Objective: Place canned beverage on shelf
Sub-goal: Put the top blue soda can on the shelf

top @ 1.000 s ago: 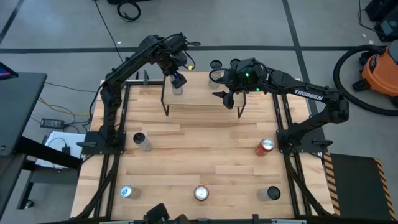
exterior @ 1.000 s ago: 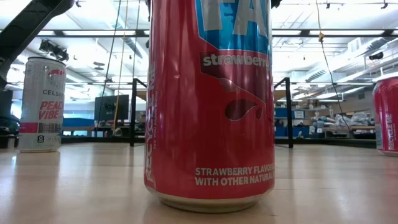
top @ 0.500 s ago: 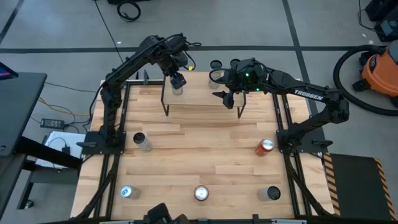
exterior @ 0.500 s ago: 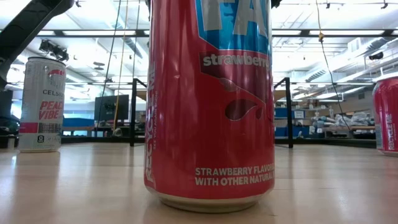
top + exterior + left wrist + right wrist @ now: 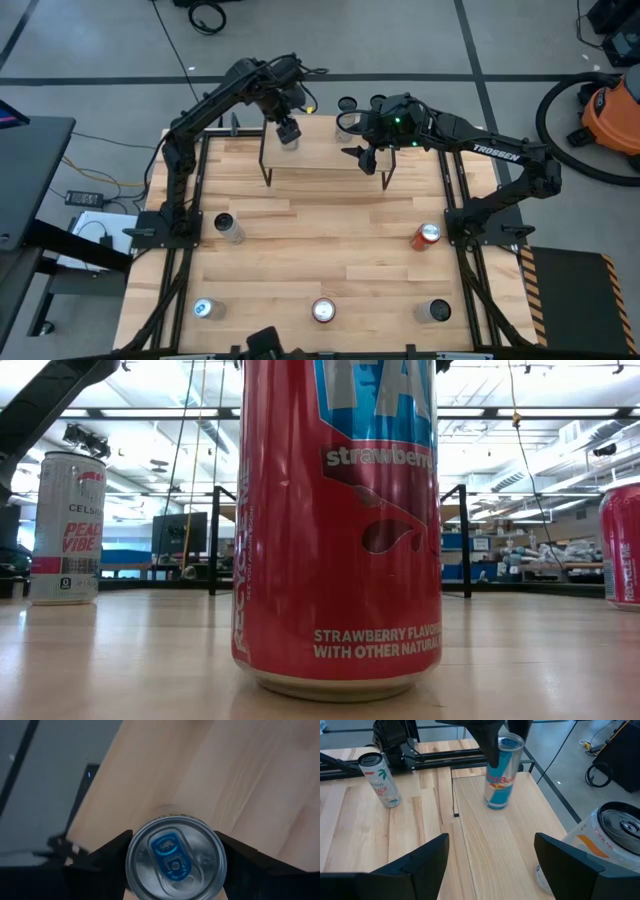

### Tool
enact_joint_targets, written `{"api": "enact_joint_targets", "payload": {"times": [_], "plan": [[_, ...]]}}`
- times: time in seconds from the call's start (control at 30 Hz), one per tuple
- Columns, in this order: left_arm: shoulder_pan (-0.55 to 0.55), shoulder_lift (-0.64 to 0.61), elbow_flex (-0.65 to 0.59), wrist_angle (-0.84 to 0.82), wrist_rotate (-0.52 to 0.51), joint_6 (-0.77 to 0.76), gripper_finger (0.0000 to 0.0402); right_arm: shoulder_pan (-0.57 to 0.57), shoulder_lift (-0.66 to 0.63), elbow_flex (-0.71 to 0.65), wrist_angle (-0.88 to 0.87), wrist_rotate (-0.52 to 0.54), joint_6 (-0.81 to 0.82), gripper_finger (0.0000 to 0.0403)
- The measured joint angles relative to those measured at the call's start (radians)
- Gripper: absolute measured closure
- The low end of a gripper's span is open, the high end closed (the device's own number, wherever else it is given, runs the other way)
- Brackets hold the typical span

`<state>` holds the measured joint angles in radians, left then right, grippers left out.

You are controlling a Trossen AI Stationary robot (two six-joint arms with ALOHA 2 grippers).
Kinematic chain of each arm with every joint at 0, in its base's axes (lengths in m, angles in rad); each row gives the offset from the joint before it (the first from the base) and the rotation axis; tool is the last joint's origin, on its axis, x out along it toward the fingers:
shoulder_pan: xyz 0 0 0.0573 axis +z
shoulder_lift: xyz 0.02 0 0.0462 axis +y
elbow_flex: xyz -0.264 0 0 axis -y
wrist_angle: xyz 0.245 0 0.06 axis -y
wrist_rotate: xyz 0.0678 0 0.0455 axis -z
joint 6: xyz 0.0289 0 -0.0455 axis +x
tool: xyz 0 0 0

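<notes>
The shelf (image 5: 325, 150) stands at the far edge of the tabletop (image 5: 320, 240), its light board raised on thin black legs. A blue-and-silver canned beverage (image 5: 500, 772) stands upright on the shelf board near its left end. The left end effector (image 5: 289, 131) is positioned directly over this can; in the left wrist view its two dark fingers (image 5: 107, 857) sit against opposite sides of the can's silver top (image 5: 175, 859), so it is grasping the can. The right end effector (image 5: 357, 153) hangs over the right part of the shelf with its fingers (image 5: 415, 862) spread apart and nothing between them. A white-and-orange can (image 5: 600, 845) stands on the right part of the shelf board. On the tabletop in front of the shelf stand further cans: a white can (image 5: 229, 227) at the left, a red can (image 5: 427, 236) at the right, and three along the near edge, namely a blue-topped can (image 5: 204, 309), a strawberry can (image 5: 338, 520) and a grey can (image 5: 434, 312).
</notes>
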<state>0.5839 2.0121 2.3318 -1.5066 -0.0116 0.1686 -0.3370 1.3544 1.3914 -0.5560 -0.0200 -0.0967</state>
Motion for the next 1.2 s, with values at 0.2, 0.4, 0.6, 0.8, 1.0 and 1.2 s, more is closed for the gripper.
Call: {"api": "enact_joint_targets", "payload": {"times": [0.2, 0.4, 0.6, 0.8, 1.0, 1.2], "plan": [[-0.023, 0.000, 0.000, 0.071, 0.000, 0.080, 0.0150, 0.000, 0.000, 0.000, -0.001, 0.000, 0.000, 0.0101], [-0.057, 0.000, 0.000, 0.110, -0.015, 0.175, 0.0150, 0.000, 0.000, 0.000, -0.002, 0.000, 0.000, 0.0101], [-0.086, 0.000, 0.000, 0.203, -0.022, 0.293, 0.0150, 0.000, 0.000, 0.000, -0.017, 0.000, 0.000, 0.0101], [-0.106, 0.000, 0.000, 0.209, -0.022, 0.394, 0.0150, 0.000, 0.000, 0.000, -0.027, 0.000, 0.000, 0.0101], [-0.106, 0.000, 0.000, 0.210, -0.022, 0.508, 0.0150, 0.000, 0.000, 0.000, -0.017, 0.000, 0.000, 0.0101], [-0.105, 0.000, 0.000, 0.238, -0.023, 0.649, 0.0150, 0.001, 0.000, 0.000, -0.019, 0.000, 0.000, 0.0101]]}}
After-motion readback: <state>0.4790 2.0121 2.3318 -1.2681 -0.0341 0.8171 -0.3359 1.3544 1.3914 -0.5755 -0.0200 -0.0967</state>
